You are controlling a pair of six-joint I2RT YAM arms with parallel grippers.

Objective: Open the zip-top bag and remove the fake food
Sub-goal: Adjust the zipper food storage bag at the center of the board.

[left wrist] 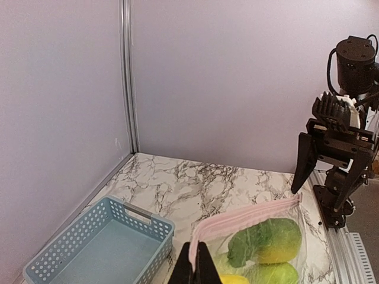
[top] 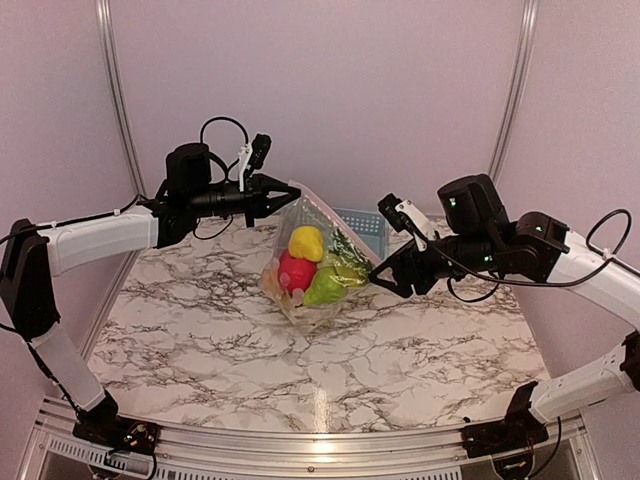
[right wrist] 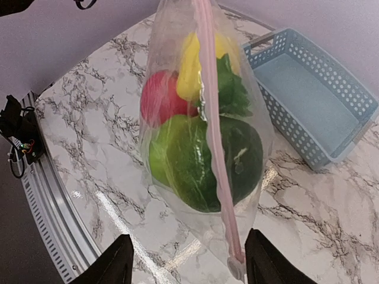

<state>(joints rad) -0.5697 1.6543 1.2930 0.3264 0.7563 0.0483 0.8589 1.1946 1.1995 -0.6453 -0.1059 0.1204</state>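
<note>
- Risk, seen from overhead: the zip-top bag [top: 318, 215] hangs over the middle of the marble table [top: 200, 340], toward its far edge. One top corner is clamped in the left gripper [top: 283, 197], and the bag's bottom appears to rest on the tabletop. With one pinch point carrying the load, the thin plastic could slip free and drop the fake food [top: 297, 270] while it is sealed inside. The left arm reaches in level from the table's left side. The right gripper [top: 383, 277] sits just beside the bag's lower right edge, its forearm angled down and inward.
- Left wrist view: the left fingers press together on one end of the pink zipper strip [left wrist: 243, 216]. The seal looks shut along its whole length, so a sideways tug may twist the bag rather than part it. The right gripper stands opposite with its fingers pointing down, near the strip's other end. A blue basket [left wrist: 100, 248] lies beside the bag, and a swinging bag could knock against it.
- Right wrist view: the jaws stand apart. The strip's lower end hangs between the fingers [right wrist: 118, 263] and seems to touch neither. If they close off-centre they could catch both lips of the seal, or only loose film, and the bag would stay closed. A red-pink apple, a yellow piece and green pieces crowd against the strip.
</note>
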